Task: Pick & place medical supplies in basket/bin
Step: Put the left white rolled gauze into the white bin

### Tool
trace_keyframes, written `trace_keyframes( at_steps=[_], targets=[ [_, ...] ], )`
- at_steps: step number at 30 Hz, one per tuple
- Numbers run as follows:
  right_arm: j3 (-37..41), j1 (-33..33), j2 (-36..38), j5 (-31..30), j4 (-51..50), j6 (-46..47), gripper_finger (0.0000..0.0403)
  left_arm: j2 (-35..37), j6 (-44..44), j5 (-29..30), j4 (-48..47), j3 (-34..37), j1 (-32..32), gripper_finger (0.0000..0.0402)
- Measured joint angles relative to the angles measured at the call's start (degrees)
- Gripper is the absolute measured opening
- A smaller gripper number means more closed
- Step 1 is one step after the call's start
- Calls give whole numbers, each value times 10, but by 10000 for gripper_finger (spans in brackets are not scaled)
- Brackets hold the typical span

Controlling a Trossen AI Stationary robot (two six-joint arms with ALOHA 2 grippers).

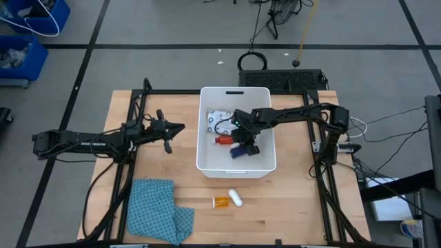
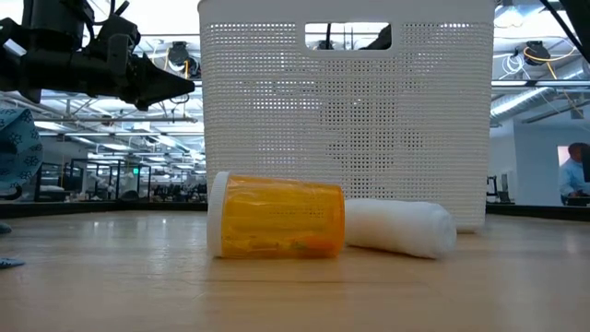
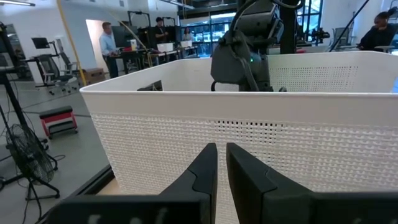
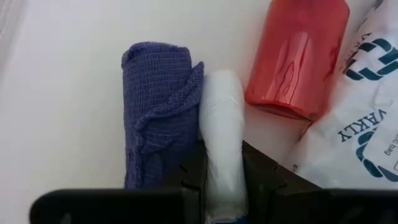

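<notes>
The white tub [image 1: 204, 148] stands mid-table. My right gripper [image 1: 244, 141] reaches down into it and is part open around a white cylinder [image 4: 222, 124]. Beside that cylinder on the tub floor lie a dark blue bandage roll [image 4: 158, 106], a red bottle [image 4: 298, 56] and a white printed packet [image 4: 364, 124]. An orange pill bottle [image 1: 220, 201] and a second white cylinder [image 1: 235, 198] lie on their sides on the table near the tub's near wall. My left gripper [image 1: 172, 129] hovers shut to the left of the tub [image 3: 261, 143]. My right gripper has the white cylinder between its two fingers [image 4: 258, 177], around the end nearest the wrist [image 4: 222, 180]. The cylinder lies along the fingers, and its free end [image 4: 221, 84] sticks out ahead, next to the blue roll. The fingers come from above, inside the tub. Whether the cylinder rests on the tub floor cannot be told.
A blue patterned cloth [image 1: 157, 210] lies crumpled at the table's near left corner. In the low view the orange bottle [image 2: 277, 217] and white cylinder [image 2: 401, 228] lie in front of the tub wall [image 2: 346, 111]. People stand in the room beyond the table.
</notes>
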State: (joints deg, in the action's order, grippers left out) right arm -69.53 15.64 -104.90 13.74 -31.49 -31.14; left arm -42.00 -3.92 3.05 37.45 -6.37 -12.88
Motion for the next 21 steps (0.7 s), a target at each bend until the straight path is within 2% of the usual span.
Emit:
trace_keyframes(
  at_steps=[7, 16, 21],
  targets=[
    [1, 0, 0, -1, 6, 5, 65, 0, 0, 0, 0, 0, 0, 40],
    [1, 0, 0, -7, 19, 32, 166, 0, 1, 0, 0, 0, 0, 40],
    [1, 0, 3, -7, 27, 38, 200, 0, 1, 0, 0, 0, 0, 40]
  ],
)
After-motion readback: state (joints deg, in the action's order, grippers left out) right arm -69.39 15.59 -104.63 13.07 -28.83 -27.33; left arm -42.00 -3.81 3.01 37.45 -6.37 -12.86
